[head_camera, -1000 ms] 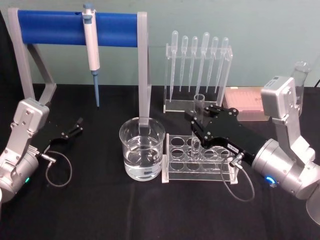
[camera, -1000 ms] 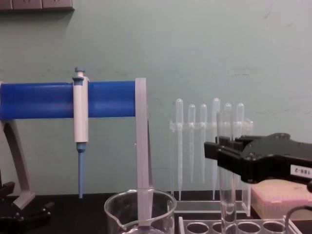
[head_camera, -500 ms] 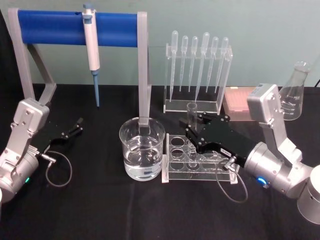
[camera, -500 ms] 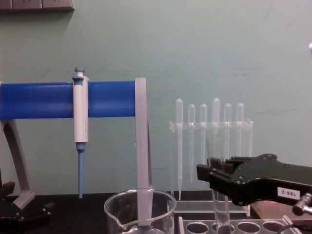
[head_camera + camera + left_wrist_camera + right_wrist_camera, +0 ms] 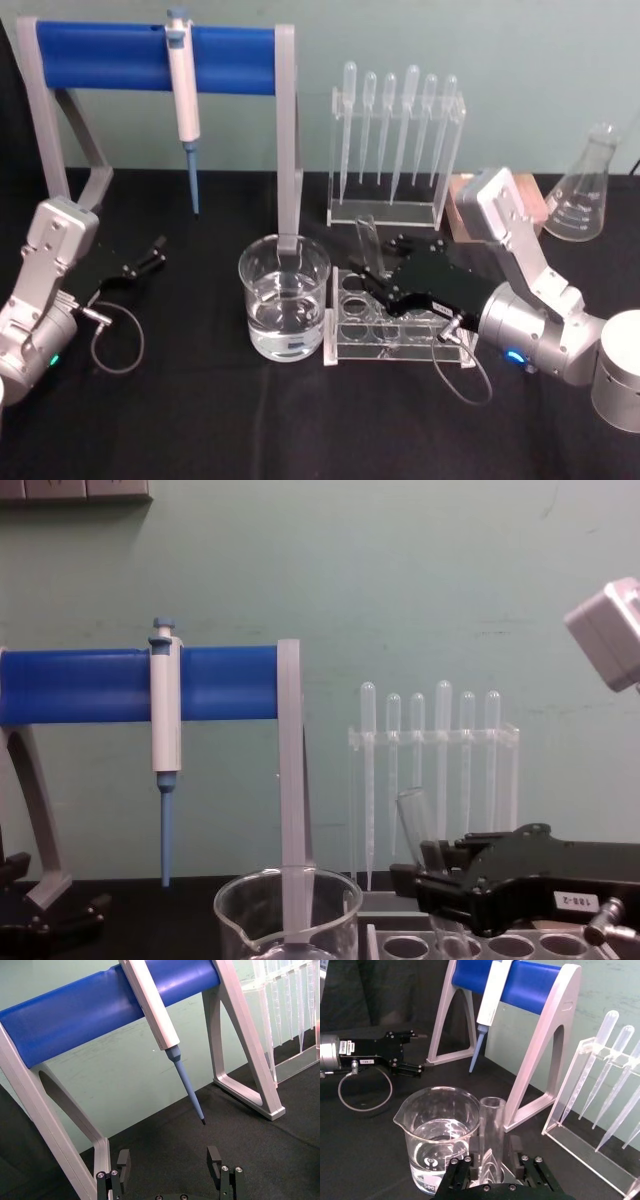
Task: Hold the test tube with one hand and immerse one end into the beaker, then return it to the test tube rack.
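The test tube is a clear glass tube, tilted with its open rim toward the beaker. My right gripper is opening around its lower half, low over the left end of the clear tube rack. The right wrist view shows the test tube between the black fingers, just right of the beaker, which holds clear liquid. In the chest view the test tube rises from the right gripper; its lower end is hidden. My left gripper rests open at the far left.
A blue-barred stand carries a white-and-blue pipettor behind the beaker. A clear holder of several plastic pipettes stands behind the tube rack. A pink box and a glass flask sit at the back right.
My right gripper has come down and to the left with the test tube, from high above the rack to low over its left end. The tube now leans toward the beaker. The left arm stayed still.
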`<state>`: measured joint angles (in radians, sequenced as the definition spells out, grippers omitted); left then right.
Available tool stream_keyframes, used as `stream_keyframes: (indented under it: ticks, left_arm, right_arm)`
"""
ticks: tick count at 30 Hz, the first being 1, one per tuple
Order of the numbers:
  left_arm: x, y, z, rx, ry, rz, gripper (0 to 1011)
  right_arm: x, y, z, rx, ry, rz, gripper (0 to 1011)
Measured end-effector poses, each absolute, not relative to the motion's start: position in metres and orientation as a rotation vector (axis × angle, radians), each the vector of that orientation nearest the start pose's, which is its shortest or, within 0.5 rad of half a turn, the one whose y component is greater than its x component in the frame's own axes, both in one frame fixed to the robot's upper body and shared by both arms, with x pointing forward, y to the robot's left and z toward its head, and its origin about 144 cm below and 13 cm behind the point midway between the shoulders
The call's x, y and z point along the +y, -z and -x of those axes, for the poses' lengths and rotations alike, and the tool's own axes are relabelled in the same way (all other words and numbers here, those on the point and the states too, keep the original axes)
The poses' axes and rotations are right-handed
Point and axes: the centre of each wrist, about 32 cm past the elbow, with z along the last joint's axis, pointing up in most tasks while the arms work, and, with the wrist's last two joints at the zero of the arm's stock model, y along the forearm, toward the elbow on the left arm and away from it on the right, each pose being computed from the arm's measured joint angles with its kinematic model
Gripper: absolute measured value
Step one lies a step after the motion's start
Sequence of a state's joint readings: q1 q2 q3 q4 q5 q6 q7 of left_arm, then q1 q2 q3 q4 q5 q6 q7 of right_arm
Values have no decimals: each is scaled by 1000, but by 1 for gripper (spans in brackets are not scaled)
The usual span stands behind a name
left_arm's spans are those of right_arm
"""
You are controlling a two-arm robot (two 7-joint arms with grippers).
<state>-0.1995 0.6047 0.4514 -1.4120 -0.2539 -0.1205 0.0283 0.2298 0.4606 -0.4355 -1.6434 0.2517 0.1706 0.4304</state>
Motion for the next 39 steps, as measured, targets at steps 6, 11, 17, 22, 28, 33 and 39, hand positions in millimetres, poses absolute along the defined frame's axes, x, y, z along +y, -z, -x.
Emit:
stream_keyframes:
  ticks: [6,11,17,22,28,33,39]
  left_arm:
    - [310,-1140,-489,-285,-1248,-304,1000]
    - [310,-1140,-489,-285,-1248,-304,1000]
    - [310,-1140,-489,-285,-1248,-305,1000]
    - [310,-1140,-489,-285,-1248,-304,1000]
    - [310,-1140,-489,-285,-1248,-305,1000]
    - [310,-1140,-489,-285,-1248,-304,1000]
    - [310,-1140,-489,-285,-1248,-305,1000]
  right_arm:
    - [-230,-1210,-473,-125,781,270,542]
    - [-241,-1213,-442,-126,832,285,722]
    - [-257,-1210,-417,-146,904,261,868]
    - [-271,-1199,-410,-183,1068,252,1002]
    - [-279,-1182,-420,-240,1310,270,1002]
    - [-278,-1164,-433,-263,1456,308,1003]
    - [-271,-1147,-440,-255,1505,335,1003]
